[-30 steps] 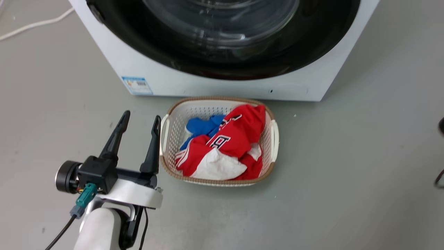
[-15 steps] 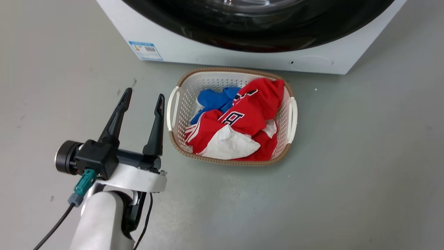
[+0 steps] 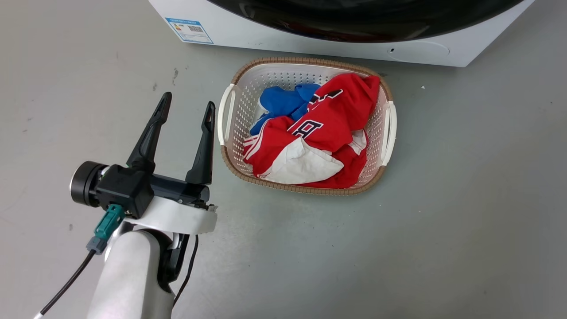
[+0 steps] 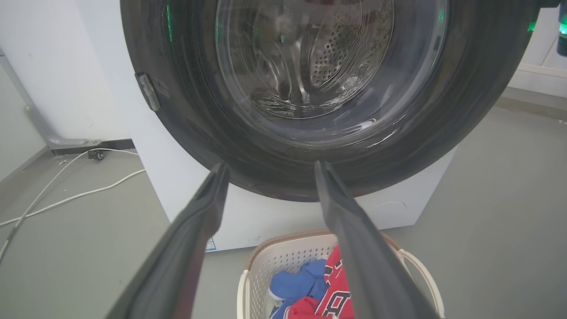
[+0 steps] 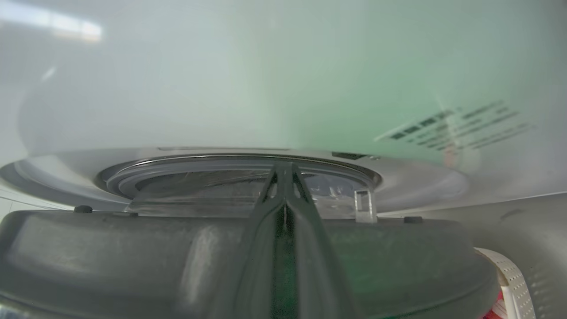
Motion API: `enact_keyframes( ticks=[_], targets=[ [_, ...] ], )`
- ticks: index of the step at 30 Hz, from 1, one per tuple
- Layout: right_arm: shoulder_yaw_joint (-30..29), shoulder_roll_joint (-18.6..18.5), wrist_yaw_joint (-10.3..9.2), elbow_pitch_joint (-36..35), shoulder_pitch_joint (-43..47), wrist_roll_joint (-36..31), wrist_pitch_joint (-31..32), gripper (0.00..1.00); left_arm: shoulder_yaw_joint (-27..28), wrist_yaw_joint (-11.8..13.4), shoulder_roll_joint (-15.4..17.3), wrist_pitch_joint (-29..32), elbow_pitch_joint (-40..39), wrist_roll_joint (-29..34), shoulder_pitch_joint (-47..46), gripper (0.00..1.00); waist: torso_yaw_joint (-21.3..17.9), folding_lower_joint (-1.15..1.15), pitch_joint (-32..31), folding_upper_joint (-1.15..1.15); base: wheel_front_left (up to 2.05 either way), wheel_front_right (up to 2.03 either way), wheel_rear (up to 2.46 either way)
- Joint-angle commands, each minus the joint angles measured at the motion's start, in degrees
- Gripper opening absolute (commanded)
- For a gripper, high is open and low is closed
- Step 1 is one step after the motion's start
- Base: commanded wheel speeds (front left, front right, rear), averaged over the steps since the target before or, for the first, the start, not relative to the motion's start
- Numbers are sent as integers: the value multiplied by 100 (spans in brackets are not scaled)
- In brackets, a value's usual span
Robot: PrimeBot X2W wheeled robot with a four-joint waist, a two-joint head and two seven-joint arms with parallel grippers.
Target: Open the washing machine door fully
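The washing machine door (image 4: 195,110) has a wide glossy black rim around clear bulging glass, and a metal hinge (image 4: 148,91) on its left side. In the head view its lowest arc (image 3: 354,24) shows at the top edge. My left gripper (image 3: 188,101) hovers open over the floor, left of the basket, holding nothing. In its wrist view the left gripper (image 4: 271,165) points at the door's lower rim from a distance. My right gripper (image 5: 283,165) is shut, its fingers lying across the door's dark edge (image 5: 110,252). Past that edge are the inner glass and the white machine front (image 5: 266,88).
A white basket (image 3: 310,62) with a brown rim holds red, white and blue clothes and stands on the grey floor just before the machine (image 3: 310,44). A white cable (image 4: 66,197) runs along the floor to the machine's left.
The head camera has moved: machine and basket slid up and right in the picture, and less of the door shows. The left gripper stays open in much the same place.
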Motion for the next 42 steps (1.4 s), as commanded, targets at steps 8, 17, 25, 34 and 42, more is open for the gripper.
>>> enact_keyframes(
  ticks=[8,17,25,34,42],
  targets=[
    [34,28,3,-140,365,67,529,0,0,-9,-3,-14,75,17,-57,100,-42,-1,-110,0,0,0,0],
    [-16,-29,3,-601,1345,308,1206,0,40,-5,-43,-14,237,-18,320,100,-149,-1,-691,0,0,0,0],
    [0,197,3,-1342,2547,514,1529,0,-87,-6,-52,-14,432,-16,715,100,-169,-1,-1378,0,0,0,0],
    [123,647,3,-2256,3784,735,1732,0,-318,-6,7,-14,603,-39,1152,100,-139,-1,-1986,0,0,0,0],
    [358,1176,8,-3059,4819,934,1802,0,-380,-6,-34,-14,733,-115,1393,100,-9,-1,-2358,0,0,0,0]
  ],
)
